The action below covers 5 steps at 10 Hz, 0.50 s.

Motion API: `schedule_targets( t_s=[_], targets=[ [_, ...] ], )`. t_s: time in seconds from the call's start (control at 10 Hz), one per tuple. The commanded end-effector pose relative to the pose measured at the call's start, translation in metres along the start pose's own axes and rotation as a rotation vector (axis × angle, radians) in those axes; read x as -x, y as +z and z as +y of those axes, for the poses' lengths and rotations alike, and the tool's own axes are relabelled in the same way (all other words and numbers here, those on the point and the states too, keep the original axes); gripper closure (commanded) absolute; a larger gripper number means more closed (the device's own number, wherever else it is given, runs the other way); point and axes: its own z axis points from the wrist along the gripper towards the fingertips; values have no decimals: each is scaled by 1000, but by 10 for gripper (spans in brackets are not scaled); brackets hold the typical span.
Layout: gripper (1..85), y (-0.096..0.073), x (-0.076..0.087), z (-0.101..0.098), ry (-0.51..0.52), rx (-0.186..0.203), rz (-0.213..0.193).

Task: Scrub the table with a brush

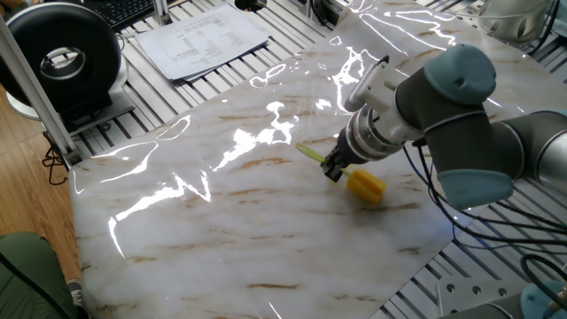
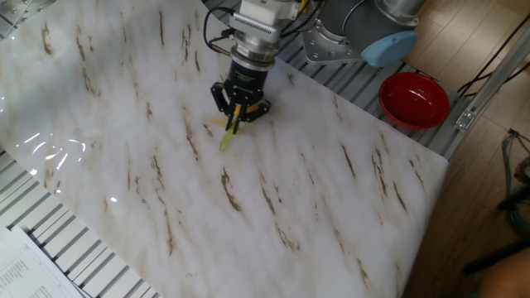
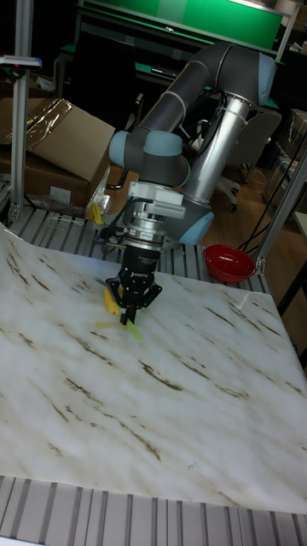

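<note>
On table (image 1: pixel 177 221), claw (image 1: pixel 333 170) seemingly gripping brush (image 1: pixel 353 180)
</note>
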Motion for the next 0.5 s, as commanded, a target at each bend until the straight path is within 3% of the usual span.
schedule_targets(
  t_s=[0.0, 0.2, 0.3, 0.4],
  targets=[
    [843, -2, 3, -15, -39, -40, -4],
    [843, -2, 8, -18, -44, -55, 21],
    [843, -1, 10, -13, -21, -40, 44],
    [843, -3, 5, -2, 21, -4, 93]
  ],
)
